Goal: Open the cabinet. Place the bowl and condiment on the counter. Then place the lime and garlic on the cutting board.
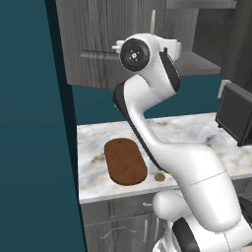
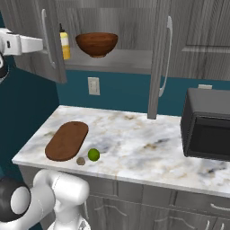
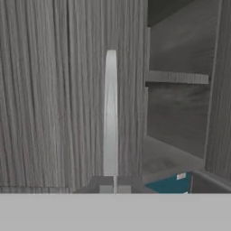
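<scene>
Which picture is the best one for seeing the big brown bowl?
The right base view: the bowl sits whole on the shelf of the open cabinet, beside the condiment. In the left base view the arm blocks the shelf area. The hand view faces a cabinet door and its handle instead.

White arm raised high, end effector (image 3: 114, 188) fully closed.

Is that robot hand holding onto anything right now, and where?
No: the gripper is shut on nothing, in front of the cabinet door's silver handle.
</scene>
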{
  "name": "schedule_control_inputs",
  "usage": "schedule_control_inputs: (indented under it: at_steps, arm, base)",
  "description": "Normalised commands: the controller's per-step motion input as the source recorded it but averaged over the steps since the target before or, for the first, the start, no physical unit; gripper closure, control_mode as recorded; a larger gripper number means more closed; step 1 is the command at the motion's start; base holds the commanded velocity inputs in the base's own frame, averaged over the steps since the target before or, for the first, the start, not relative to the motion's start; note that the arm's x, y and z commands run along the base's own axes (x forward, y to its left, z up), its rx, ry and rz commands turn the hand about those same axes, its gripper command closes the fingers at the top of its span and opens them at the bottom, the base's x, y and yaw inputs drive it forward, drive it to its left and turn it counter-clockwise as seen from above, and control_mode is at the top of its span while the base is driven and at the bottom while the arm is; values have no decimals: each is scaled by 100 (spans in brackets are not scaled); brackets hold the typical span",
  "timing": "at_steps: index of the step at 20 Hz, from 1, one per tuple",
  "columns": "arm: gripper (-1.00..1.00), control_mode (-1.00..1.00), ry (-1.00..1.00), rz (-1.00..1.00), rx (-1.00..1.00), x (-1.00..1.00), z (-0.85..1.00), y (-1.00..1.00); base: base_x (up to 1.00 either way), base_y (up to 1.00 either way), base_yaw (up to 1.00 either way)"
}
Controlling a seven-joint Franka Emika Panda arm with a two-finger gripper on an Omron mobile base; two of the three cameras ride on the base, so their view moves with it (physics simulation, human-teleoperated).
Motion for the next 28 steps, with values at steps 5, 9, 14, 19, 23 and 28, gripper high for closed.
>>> schedule_control_inputs:
  at_steps: [5,9,14,19,23,28]
  arm:
    - [100,-100,0,0,0,-19,-4,-1]
    - [-100,-100,-1,0,0,-34,0,-4]
    - [-100,-100,-2,2,12,-63,7,-26]
    - [-100,-100,0,13,16,-22,4,-38]
    - [-100,-100,0,21,15,0,0,-48]
    - [-100,-100,0,21,15,-1,-4,-47]
  base:
    - [0,0,0]
    - [0,0,0]
    - [0,0,0]
    - [0,0,0]
    - [0,0,0]
    - [0,0,0]
